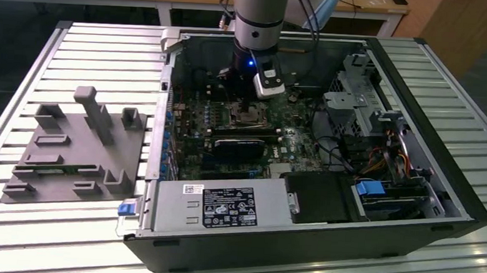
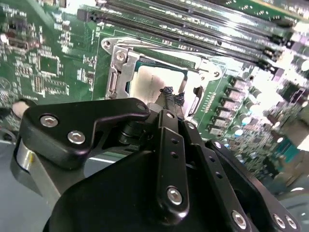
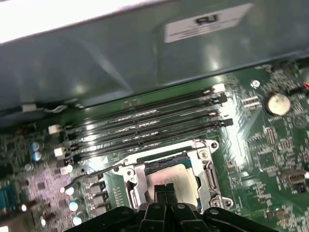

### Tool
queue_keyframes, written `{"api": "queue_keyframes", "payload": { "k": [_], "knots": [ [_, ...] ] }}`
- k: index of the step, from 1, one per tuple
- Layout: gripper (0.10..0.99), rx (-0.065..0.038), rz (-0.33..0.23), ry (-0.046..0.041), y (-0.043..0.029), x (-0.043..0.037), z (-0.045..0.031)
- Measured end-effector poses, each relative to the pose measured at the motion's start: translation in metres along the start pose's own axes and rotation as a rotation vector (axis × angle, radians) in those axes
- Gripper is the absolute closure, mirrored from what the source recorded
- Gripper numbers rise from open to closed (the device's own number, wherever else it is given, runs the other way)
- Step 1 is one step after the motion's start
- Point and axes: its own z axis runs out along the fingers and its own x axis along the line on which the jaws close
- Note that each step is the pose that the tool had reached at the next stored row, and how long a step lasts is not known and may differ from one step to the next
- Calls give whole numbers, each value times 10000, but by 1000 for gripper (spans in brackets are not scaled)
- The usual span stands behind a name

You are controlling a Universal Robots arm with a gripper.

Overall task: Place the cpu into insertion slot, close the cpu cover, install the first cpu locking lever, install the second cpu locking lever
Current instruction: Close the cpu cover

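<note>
An open computer case lies on a slatted table, a grey fixture beside it at the exterior view's left; memory slots cross its board.

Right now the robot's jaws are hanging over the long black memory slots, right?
No. The jaws hang over the cpu seated in the insertion slot, next to the memory slots; the first wrist view shows it.
</note>
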Motion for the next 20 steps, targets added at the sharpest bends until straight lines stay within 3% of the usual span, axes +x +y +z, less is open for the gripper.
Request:
{"api": "queue_keyframes", "payload": {
  "k": [12,20],
  "knots": [
    [980,34,-2117,56,0,0,5],
    [980,31,-2097,26,-3,11,7]
  ]
}}
